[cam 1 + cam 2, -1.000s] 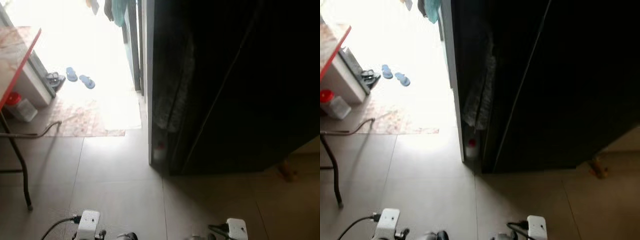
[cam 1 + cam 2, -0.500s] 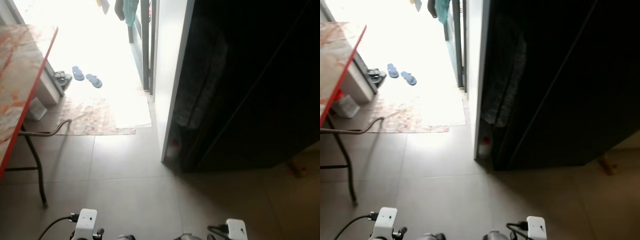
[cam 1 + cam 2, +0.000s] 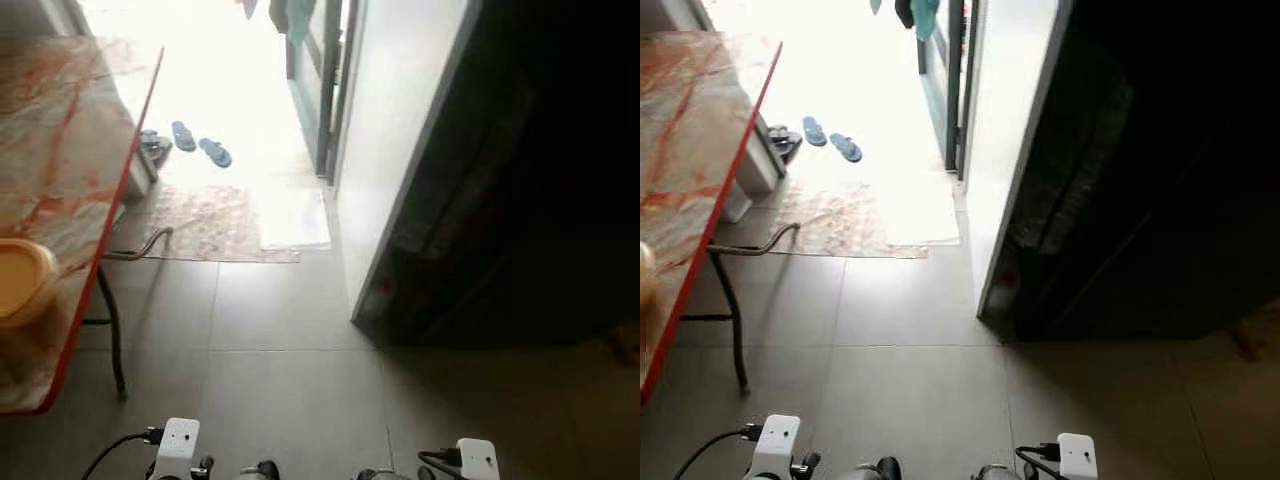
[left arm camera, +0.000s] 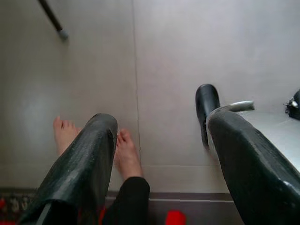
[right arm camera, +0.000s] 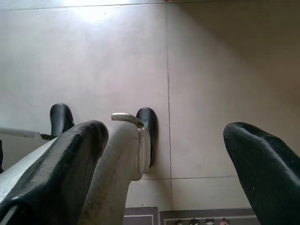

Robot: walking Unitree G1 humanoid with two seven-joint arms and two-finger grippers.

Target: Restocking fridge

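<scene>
Facing you ahead and to the right stands the tall dark fridge (image 3: 540, 170); nearer it hangs your right gripper (image 5: 164, 164), spread and empty like the left gripper (image 4: 159, 154).

Table (image 3: 60, 200): red-veined marble top, red edge. Slippers (image 3: 198, 143) blue. Bowl (image 3: 20, 280) yellow. Floor (image 3: 290, 390) grey tile.

You're in a home: grey tiled floor (image 3: 290, 390), blue flip-flops (image 3: 198, 144) by a sunlit doorway, a patterned mat (image 3: 215, 222), and a marble-patterned red-edged desk (image 3: 60, 190).
</scene>
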